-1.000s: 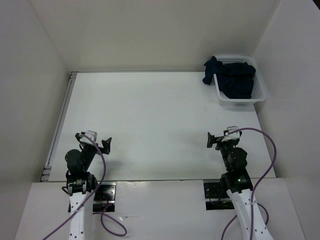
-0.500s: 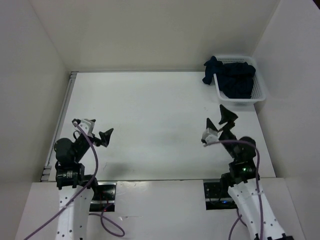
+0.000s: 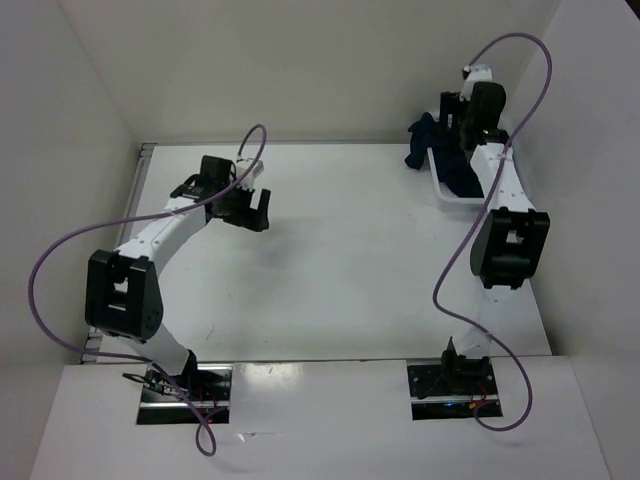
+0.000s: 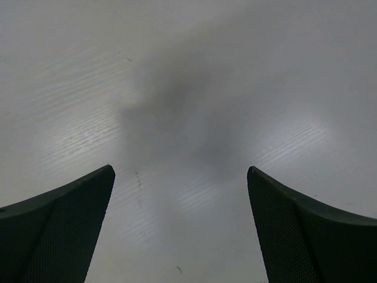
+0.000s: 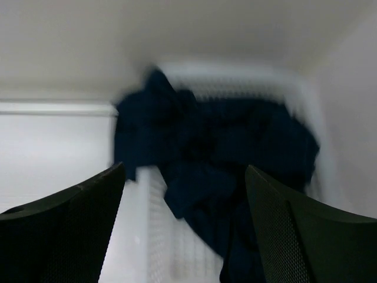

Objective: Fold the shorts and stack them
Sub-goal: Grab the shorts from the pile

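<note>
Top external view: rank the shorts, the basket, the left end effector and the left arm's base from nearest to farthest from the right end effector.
1. The shorts and the white basket, in the far right corner just below the right end effector; too close to rank apart.
2. The left end effector, open, out on the far left side.
3. The left arm's base, at the near left edge.

A white surface [image 3: 330, 270] lay boxed in by plain white panels: a far wall [image 3: 300, 70], a left wall [image 3: 60, 150] and a right wall [image 3: 590, 210]. A grey metal rail [image 3: 120, 250] ran along its left edge. Soft, even light left faint shadows on it.
</note>
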Tool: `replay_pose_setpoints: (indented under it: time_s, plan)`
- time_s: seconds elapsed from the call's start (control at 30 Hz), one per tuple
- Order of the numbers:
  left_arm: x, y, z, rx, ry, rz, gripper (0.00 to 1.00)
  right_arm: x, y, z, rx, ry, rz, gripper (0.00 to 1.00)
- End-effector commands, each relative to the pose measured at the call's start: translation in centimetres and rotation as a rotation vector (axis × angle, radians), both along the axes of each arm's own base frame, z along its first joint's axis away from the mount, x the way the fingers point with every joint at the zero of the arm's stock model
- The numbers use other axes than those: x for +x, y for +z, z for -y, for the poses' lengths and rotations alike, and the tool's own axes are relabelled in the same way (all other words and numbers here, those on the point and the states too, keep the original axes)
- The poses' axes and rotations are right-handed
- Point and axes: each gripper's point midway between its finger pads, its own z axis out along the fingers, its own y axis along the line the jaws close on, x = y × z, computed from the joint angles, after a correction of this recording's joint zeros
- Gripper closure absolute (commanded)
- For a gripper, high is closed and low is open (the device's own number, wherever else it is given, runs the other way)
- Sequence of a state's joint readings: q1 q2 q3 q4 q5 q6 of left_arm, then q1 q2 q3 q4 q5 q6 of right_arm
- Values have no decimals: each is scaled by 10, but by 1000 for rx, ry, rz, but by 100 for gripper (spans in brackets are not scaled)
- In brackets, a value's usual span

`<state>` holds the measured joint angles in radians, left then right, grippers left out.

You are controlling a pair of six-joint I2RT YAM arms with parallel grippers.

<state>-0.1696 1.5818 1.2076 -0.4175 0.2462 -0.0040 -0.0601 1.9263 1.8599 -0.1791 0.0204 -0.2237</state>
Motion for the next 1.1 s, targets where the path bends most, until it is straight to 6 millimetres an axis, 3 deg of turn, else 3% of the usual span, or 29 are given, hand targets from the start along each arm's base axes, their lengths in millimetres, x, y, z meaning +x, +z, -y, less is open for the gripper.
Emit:
replay_pose_setpoints:
  time_s: [0.0, 0.03, 0.07, 0.13, 0.17, 0.23, 0.47, 0.57, 0.6, 0.63, 0.7, 0.73, 0.77, 0.83, 0.87, 0.9, 1.0, 1.03, 1.07]
  plan:
    - [7, 23, 16, 43, -25, 15, 0, -11, -66, 42, 185, -271, -181, 13]
    - [12, 27, 19, 49, -26, 30, 0, -7, -69, 51, 200, -292, -179, 13]
    - [16, 21, 20, 52, -26, 15, 0, -2, -92, 58, 215, -313, -211, 13]
    - [19, 15, 21, 77, -19, 8, 0, 2, -100, 85, 235, -399, -201, 13]
    - [20, 15, 26, 77, -31, 9, 0, 5, -120, 89, 226, -422, -226, 13]
    - [18, 11, 31, 80, -42, -1, 0, 7, -128, 107, 216, -469, -229, 13]
    - [7, -17, 48, 113, -87, -62, 0, 11, -210, 124, 195, -514, -352, 9]
    - [14, -17, 47, 126, -75, -56, 0, 18, -218, 122, 203, -500, -356, 9]
    - [14, -17, 47, 126, -75, -55, 0, 16, -230, 129, 204, -512, -379, 9]
    - [14, -22, 47, 129, -76, -66, 0, 16, -237, 128, 211, -517, -388, 12]
    - [18, -17, 46, 133, -68, -50, 0, 17, -240, 128, 211, -517, -389, 28]
    - [20, -13, 47, 130, -68, -40, 0, 17, -240, 128, 211, -517, -389, 37]
    - [20, -13, 47, 130, -68, -40, 0, 16, -239, 130, 207, -525, -388, 57]
    - [20, -13, 47, 130, -68, -40, 0, 21, -215, 133, 204, -531, -341, 78]
    - [20, -13, 47, 130, -68, -40, 0, 21, -207, 133, 204, -530, -327, 95]
    - [20, -13, 47, 130, -68, -40, 0, 25, -183, 131, 213, -512, -284, 100]
    - [19, -4, 51, 107, -81, -24, 0, 29, -136, 125, 224, -465, -207, 100]
    - [19, -4, 51, 107, -81, -24, 0, 28, -100, 125, 217, -455, -147, 100]
    - [18, 1, 51, 104, -81, -14, 0, 27, -78, 125, 217, -452, -108, 100]
